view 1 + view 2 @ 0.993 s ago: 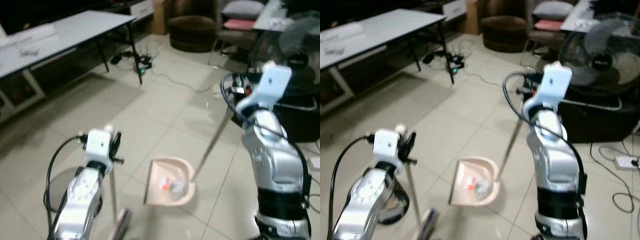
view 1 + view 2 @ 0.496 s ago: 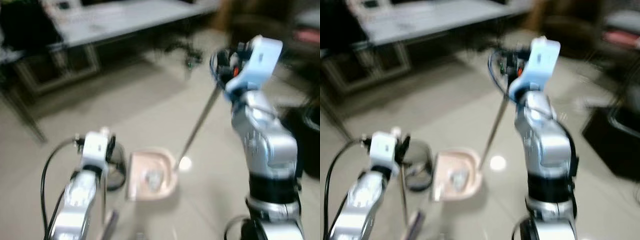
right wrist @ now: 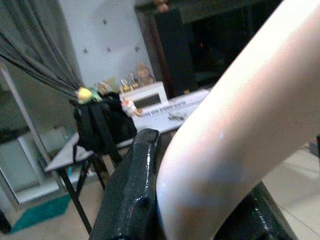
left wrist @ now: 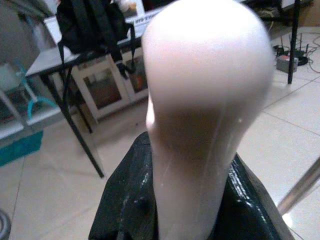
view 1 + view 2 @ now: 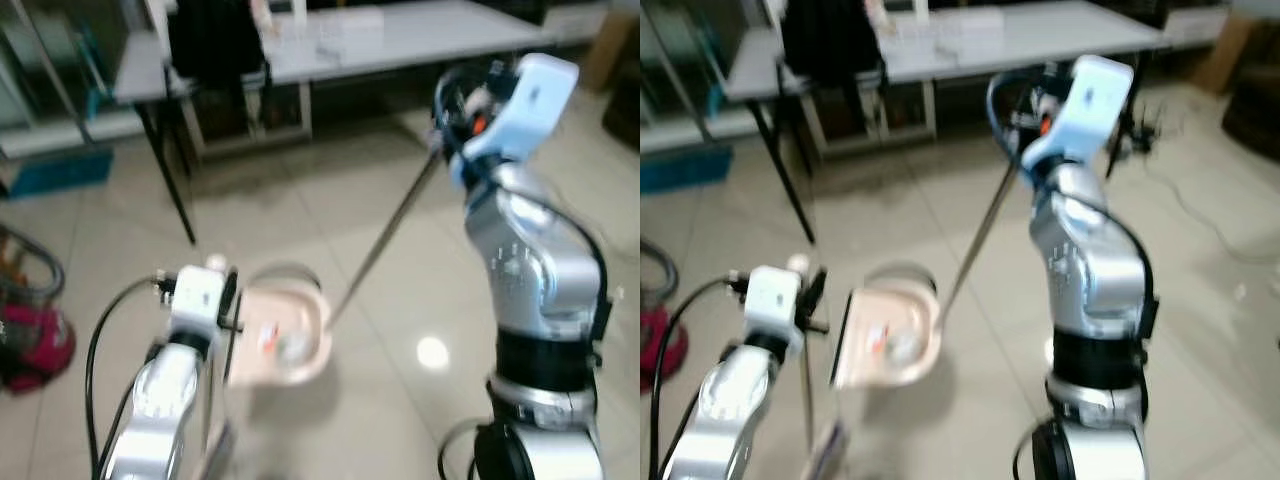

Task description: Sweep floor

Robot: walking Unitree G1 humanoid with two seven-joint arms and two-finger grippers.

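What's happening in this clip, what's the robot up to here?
The robot is partway through sweeping a tiled floor. Its right gripper is shut on the pale handle of a long-handled dustpan, whose metal rod slants down to the pan held off the floor. The pan already holds some bits of debris. The left gripper is shut on the pale handle of a broom, held upright beside the pan. A grey table with a black backpack stands behind.

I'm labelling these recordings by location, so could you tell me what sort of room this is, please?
Probably a living or work room in a home: pale tiled floor, a long white table with a black backpack on it. The robot's grippers hold a dustpan and a broom.
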